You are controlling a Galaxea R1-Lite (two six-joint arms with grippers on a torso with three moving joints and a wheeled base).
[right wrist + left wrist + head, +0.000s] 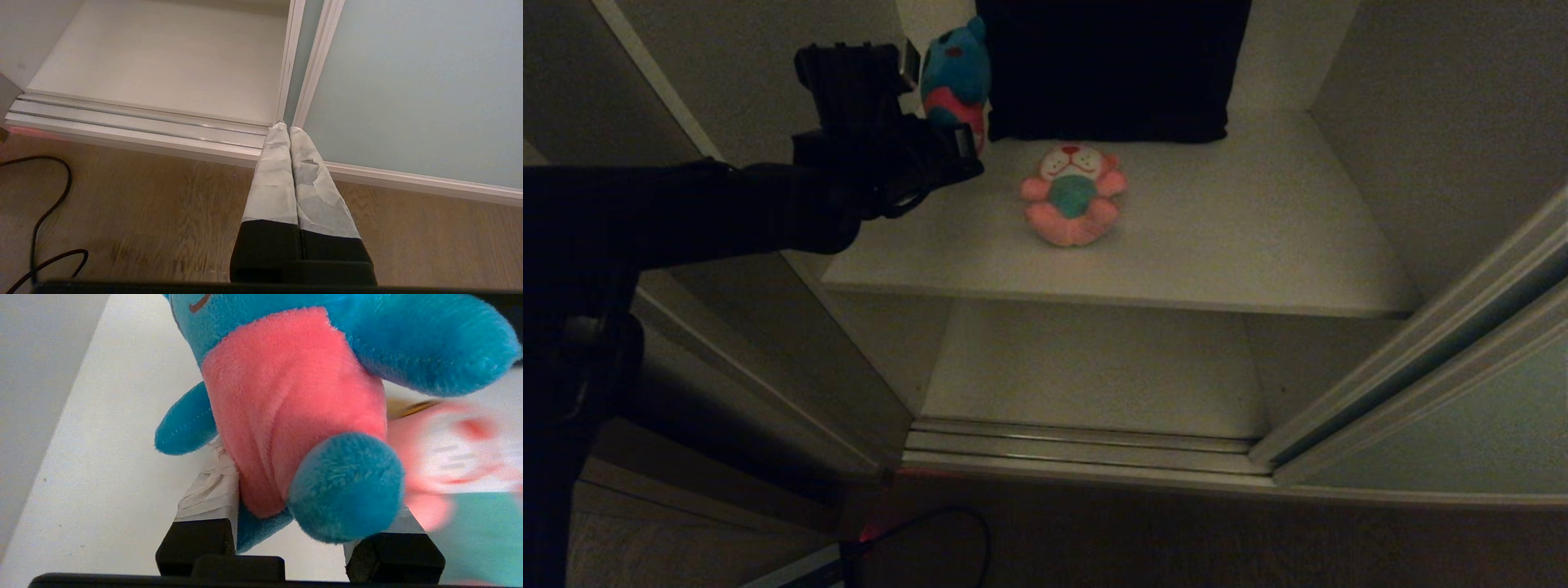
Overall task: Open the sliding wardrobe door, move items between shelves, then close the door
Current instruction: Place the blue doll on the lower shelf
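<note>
Your left gripper (943, 102) is clamped on the blue plush toy (956, 77), at the upper shelf (1258, 245) back-left, beside the dark cushion (1111, 65). Pink plush toy (1072, 196) lies mid-shelf. Right gripper (289, 134) pinched together, empty, low by the sliding wardrobe door (408, 81).

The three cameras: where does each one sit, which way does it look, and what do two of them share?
Head view: high, looking down into the open wardrobe; left arm and left gripper show.
Left wrist view: behind the fingers, facing the blue plush toy they clamp above the upper shelf.
Right wrist view: low, facing the floor track and sliding door; shut right gripper shows.
Head and left wrist views share the pink plush toy.
</note>
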